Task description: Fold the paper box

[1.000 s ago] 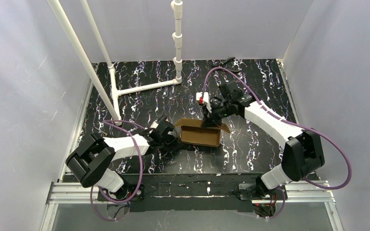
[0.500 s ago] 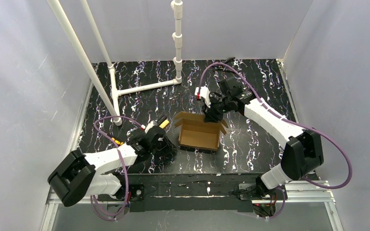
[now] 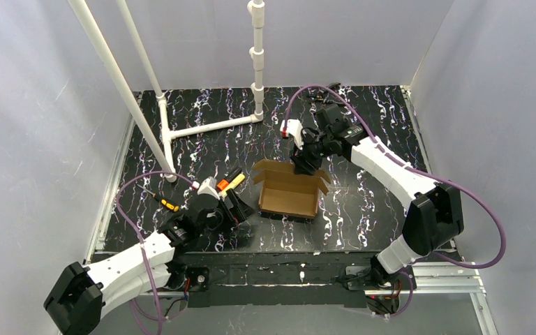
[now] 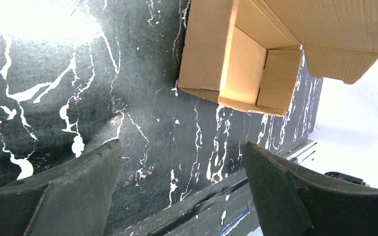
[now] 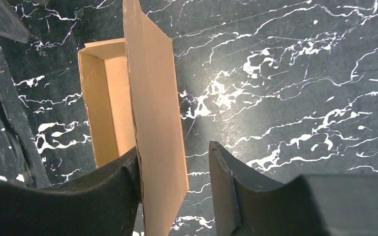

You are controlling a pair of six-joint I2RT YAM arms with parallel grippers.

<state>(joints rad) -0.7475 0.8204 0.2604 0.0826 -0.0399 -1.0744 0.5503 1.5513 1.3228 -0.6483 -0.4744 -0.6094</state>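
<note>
The left gripper [image 4: 179, 147] stands wide and empty above the black, white-veined tabletop [image 3: 363, 209], near the plain brown cardboard paper box [image 3: 289, 197] sitting open-topped mid-table, while the right gripper [image 5: 174, 150], jaws part-open, straddles its raised rear flap [image 5: 152, 98], one finger [image 5: 123, 177] touching it

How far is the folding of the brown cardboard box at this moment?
Done: the plain brown cardboard box stands as an open tray, walls up. In hand: its lid flap sits between the open jaws of the right gripper; the left gripper is open, apart from the box. Remaining: closing the lid.
</note>
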